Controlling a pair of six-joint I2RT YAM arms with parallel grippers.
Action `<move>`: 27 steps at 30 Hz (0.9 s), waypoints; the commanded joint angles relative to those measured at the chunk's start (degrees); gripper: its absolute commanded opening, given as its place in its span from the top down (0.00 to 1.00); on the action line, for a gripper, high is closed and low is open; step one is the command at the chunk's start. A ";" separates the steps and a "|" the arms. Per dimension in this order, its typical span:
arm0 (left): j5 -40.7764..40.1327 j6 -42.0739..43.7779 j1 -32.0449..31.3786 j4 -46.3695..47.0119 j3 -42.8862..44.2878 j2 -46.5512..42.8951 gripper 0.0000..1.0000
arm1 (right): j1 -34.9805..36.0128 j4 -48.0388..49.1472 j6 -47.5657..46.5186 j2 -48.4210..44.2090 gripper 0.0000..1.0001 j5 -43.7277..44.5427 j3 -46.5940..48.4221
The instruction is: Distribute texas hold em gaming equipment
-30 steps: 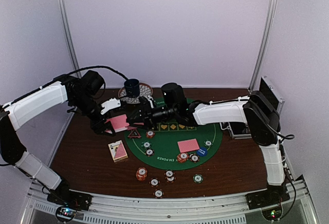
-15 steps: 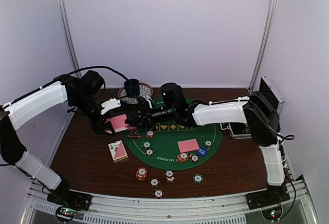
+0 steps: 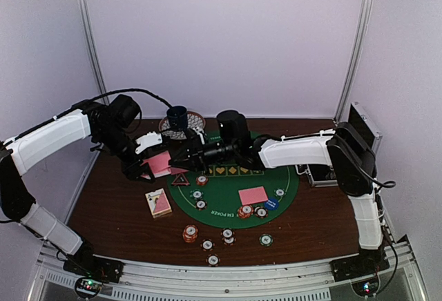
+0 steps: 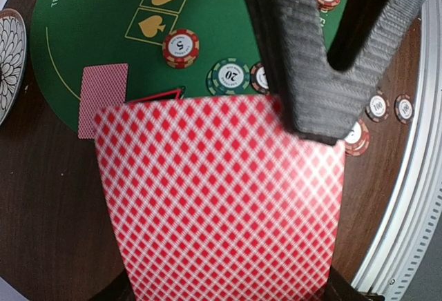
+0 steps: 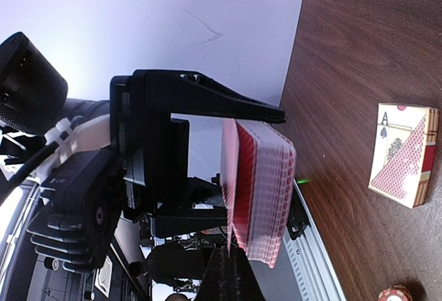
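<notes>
Pink-backed deck of cards (image 5: 269, 177) is held off the desk (image 3: 110, 197) at about ten o'clock, clamped in the left fingers (image 5: 228, 104). Right fingers (image 4: 318, 73) have just closed on its top card (image 4: 221, 204), so a deal toward the green mat (image 3: 228, 201) looks next.

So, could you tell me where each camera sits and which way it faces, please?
Top: above, behind the bases, looking down on the table; both arms show.
Left wrist: down over its held deck onto the mat; right gripper shows.
Right wrist: sideways at the left gripper; own fingers pinch the top card.
Shared: the deck.
</notes>
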 commanded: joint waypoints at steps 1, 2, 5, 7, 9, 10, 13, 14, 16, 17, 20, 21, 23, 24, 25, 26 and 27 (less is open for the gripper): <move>-0.93 0.53 0.11 0.41 -0.76 -2.01 1.00 | -2.77 2.25 0.29 -3.31 1.00 -0.95 -0.29; -1.08 0.51 0.11 0.45 -0.85 -2.15 1.00 | -3.41 2.19 0.01 -3.45 1.00 -0.95 -0.63; -1.50 0.60 0.11 0.37 -1.00 -2.35 1.00 | -5.60 1.36 -0.59 -3.78 1.00 -1.04 -1.49; -1.79 0.60 0.11 0.15 -1.04 -2.41 1.00 | -7.05 1.29 -0.77 -3.76 1.00 -1.09 -2.10; -2.05 0.60 0.19 0.11 -1.14 -2.60 1.00 | -8.19 0.70 -1.39 -3.46 1.00 -1.15 -2.12; -2.15 0.59 0.20 0.12 -1.21 -2.68 1.00 | -8.73 0.20 -1.88 -3.21 1.00 -1.31 -1.88; -2.50 0.60 0.20 -0.16 -1.23 -2.69 1.00 | -9.82 -1.87 -3.35 -1.98 1.00 -1.36 -1.12; -2.64 0.60 0.24 -0.23 -1.26 -2.71 1.00 | -10.18 -2.18 -3.52 -1.37 1.00 -1.33 -0.78; -2.80 0.59 0.28 -0.38 -1.24 -2.78 1.00 | -10.66 -3.39 -4.32 0.23 1.00 -1.40 0.48; -2.78 0.55 0.29 -0.54 -1.18 -2.86 1.00 | -10.85 -5.09 -5.41 1.18 1.00 -1.34 1.52; -2.57 0.67 0.31 -0.78 -0.97 -3.08 1.00 | -11.14 -9.71 -8.46 4.68 1.00 -0.65 5.45; -2.51 0.69 0.30 -0.90 -0.89 -3.09 1.00 | -11.22 -11.50 -9.50 5.94 1.00 -0.34 7.04; -2.26 0.69 0.29 -0.99 -0.81 -3.28 1.00 | -11.23 -15.46 -12.15 8.51 1.00 0.81 10.87; -2.17 0.69 0.32 -0.94 -0.86 -3.32 1.00 | -11.23 -17.67 -13.49 9.92 1.00 1.47 12.75; -2.04 0.69 0.34 -1.02 -0.84 -3.33 1.00 | -11.23 -19.68 -15.01 11.35 1.00 2.53 14.76; -1.98 0.66 0.29 -0.97 -0.79 -3.32 1.00 | -11.22 -20.90 -16.11 12.77 1.00 3.33 16.58; -1.90 0.67 0.31 -1.03 -0.83 -3.32 1.00 | -11.24 -22.90 -16.95 14.57 1.00 4.12 18.51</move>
